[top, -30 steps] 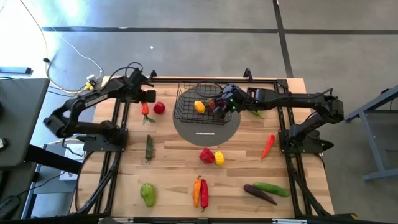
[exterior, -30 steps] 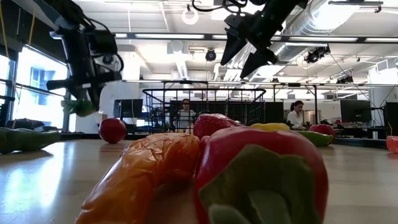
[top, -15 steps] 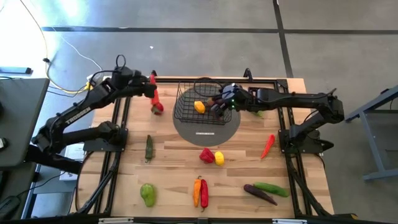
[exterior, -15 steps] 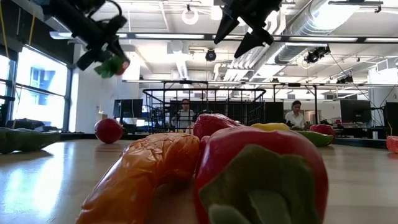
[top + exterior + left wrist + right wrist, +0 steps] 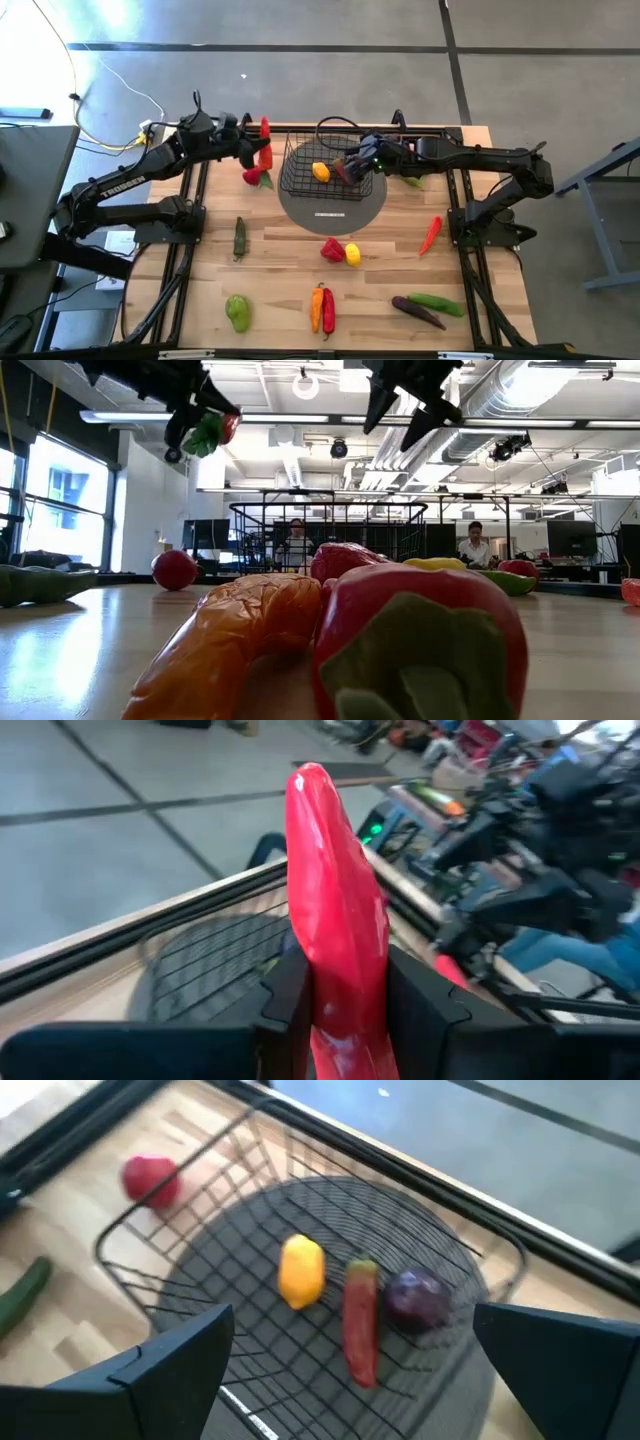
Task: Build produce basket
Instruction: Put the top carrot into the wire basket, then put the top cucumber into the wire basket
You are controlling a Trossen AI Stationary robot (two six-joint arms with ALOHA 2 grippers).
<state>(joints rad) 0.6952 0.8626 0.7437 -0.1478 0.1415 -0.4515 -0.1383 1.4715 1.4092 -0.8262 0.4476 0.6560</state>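
You had three pieces in the black wire-mesh basket (image 5: 300, 1270); your left pincer (image 5: 258, 152) gripped a long red pepper (image 5: 335, 920), right pincer (image 5: 352, 168) wide, perhaps a dozen left on the wooden surface (image 5: 280, 290).

The left gripper (image 5: 258, 155) is held up high at the upper left, its fingers squeezed shut. The right gripper (image 5: 352, 168) is held wide open at top centre.

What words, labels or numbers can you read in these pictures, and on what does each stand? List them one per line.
"TROSSEN": white letters on the left arm, seen from above.
White marking on the round grey mat under the basket: too small to read.
Nothing else is readable; none shows on the produce.
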